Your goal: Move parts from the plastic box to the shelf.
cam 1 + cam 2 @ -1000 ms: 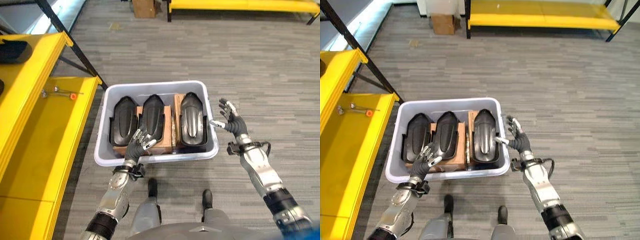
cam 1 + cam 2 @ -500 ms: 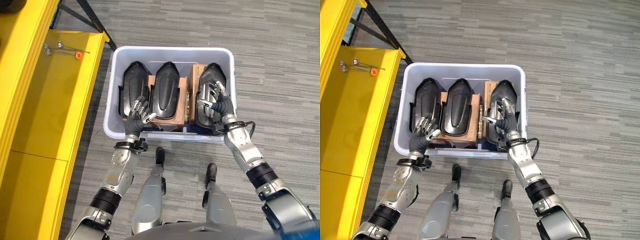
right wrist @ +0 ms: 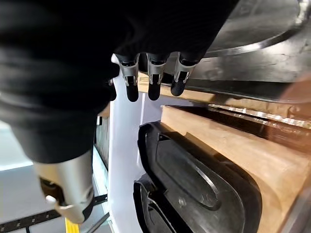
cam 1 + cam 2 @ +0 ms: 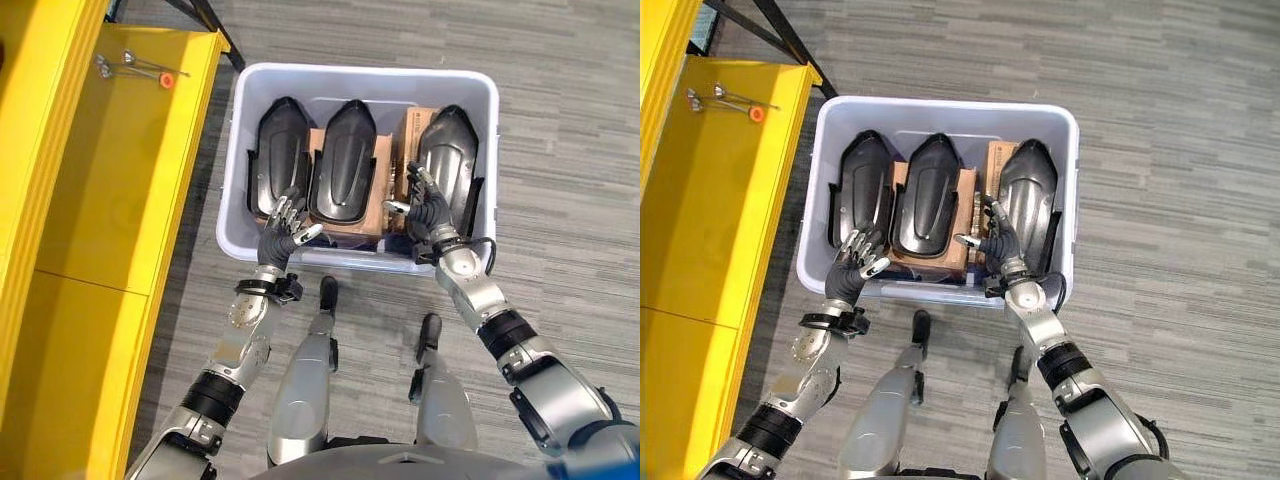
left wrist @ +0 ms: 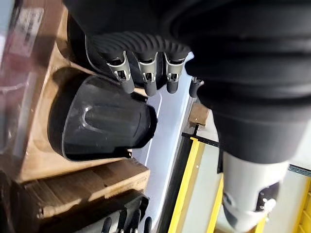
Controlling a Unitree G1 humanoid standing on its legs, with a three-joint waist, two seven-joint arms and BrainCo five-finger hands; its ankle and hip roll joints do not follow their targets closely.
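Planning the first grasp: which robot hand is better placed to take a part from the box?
Probably the right. The right robot hand is open over the near end of the right part. The left robot hand, also open, sits lower, at the box's near rim below the left part.

Your right hand (image 3: 97, 43) sits at 11 o'clock under its dark cover, its fingers (image 3: 154, 80) straight, over the plastic box's pale wall (image 3: 124, 165). At 5 o'clock a black moulded part (image 3: 194, 184) lies on brown cardboard (image 3: 233, 145); another black part (image 3: 262, 48) lies at 2 o'clock.
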